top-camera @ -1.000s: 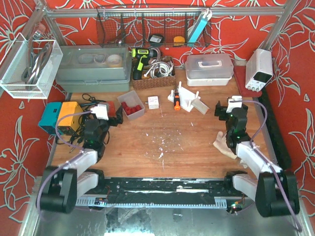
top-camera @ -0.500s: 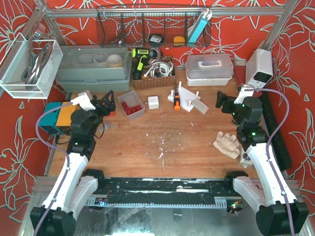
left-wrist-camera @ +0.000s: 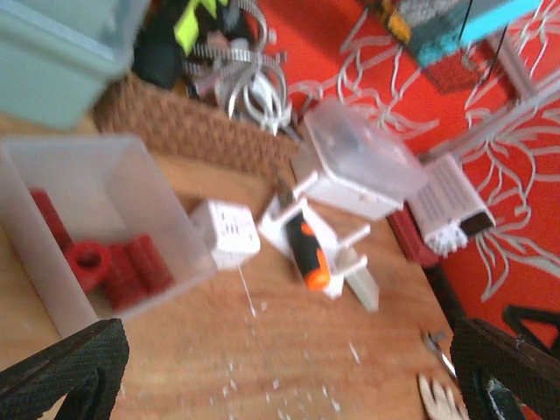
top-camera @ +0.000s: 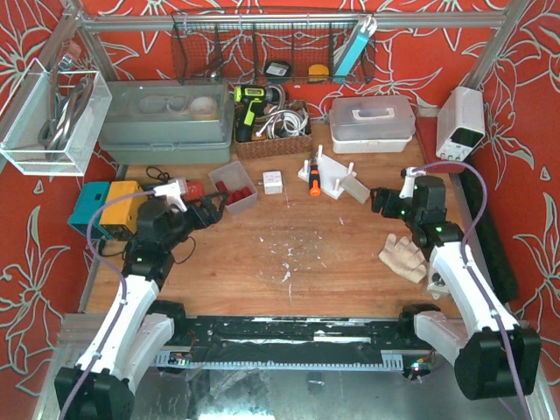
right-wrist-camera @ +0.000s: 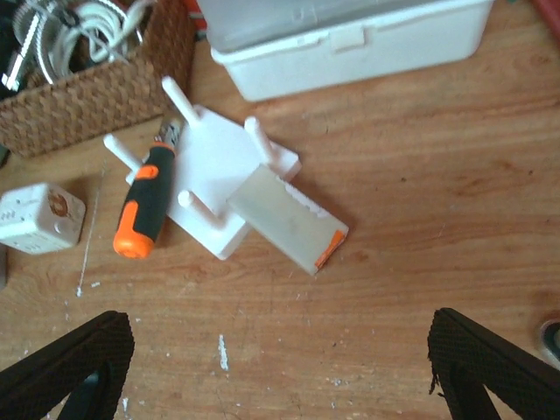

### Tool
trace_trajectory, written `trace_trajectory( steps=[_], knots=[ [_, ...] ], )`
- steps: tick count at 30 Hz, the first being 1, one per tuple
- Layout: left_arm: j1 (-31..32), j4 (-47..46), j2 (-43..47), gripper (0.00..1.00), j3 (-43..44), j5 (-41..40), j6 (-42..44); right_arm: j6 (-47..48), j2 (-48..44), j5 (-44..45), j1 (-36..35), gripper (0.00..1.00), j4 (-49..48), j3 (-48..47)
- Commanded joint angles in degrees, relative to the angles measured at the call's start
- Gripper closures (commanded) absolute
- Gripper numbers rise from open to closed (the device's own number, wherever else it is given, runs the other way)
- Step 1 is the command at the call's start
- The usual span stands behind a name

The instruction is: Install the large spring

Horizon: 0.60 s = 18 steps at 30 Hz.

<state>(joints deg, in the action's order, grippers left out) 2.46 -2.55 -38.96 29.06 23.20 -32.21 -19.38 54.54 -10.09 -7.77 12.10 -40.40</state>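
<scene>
Presently: both tools empty, spring not yet picked

Left tool (top-camera: 213, 208) hangs above the worktop (top-camera: 324, 254) with its fingers spread wide and nothing between them. It leans toward the clear bin (left-wrist-camera: 96, 184). Right tool (top-camera: 381, 201) is likewise gaping and empty, pointed at the white peg fixture (right-wrist-camera: 219, 188). Neither touches anything. My reading: the left lines up for a pick, and the right covers the mount where the part should go.

The large spring is probably among the red ribbed pieces (left-wrist-camera: 114, 262) bunched in one corner of the bin. Which one is the large one, I cannot tell.

The fixture's pegs stand bare, presumably so a coil can slide over one. An orange-handled screwdriver (right-wrist-camera: 144, 201) lies against its left side. A translucent block (right-wrist-camera: 284, 219) rests on its right edge.

View differences:
- The top view alone gives both arms at once, well apart. It also shows a glove (top-camera: 404, 256) lying beside the right arm.
- The left wrist view resolves the ribbing on the red pieces, which from above are mere red blobs.
- The right wrist view shows the pegs unoccupied and the screwdriver touching the fixture. The bin is out of its sight.
</scene>
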Motion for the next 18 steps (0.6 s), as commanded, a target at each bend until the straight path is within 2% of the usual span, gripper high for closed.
trace_trajectory(
  steps=[1,3,9,11,14,18],
  knots=[
    [3.7,-1.1,-2.6,0.01,-1.8,5.8,-1.7,3.8,4.6,-3.9,-0.1,0.09,1.4,-1.4],
    [7.2,-0.9,-3.7,0.01,-2.0,3.8,-0.7,4.5,7.4,-3.6,-0.3,0.14,1.8,-2.5],
    [19.4,-1.9,-10.0,0.01,0.1,-1.8,2.6,10.2,18.8,-0.1,-2.5,0.15,7.5,-10.7],
    [23.6,-2.3,-12.3,0.01,1.4,-6.1,3.0,13.0,22.4,2.3,-3.2,0.14,9.8,-14.1],
    [30.7,-7.1,-13.9,0.01,0.0,-12.7,2.0,15.6,27.3,1.5,-3.5,0.14,10.5,-17.1],
    [37.0,-12.8,-18.9,0.01,-1.1,-15.4,4.7,20.0,34.2,0.8,-3.5,0.12,13.1,-22.7]
  ],
)
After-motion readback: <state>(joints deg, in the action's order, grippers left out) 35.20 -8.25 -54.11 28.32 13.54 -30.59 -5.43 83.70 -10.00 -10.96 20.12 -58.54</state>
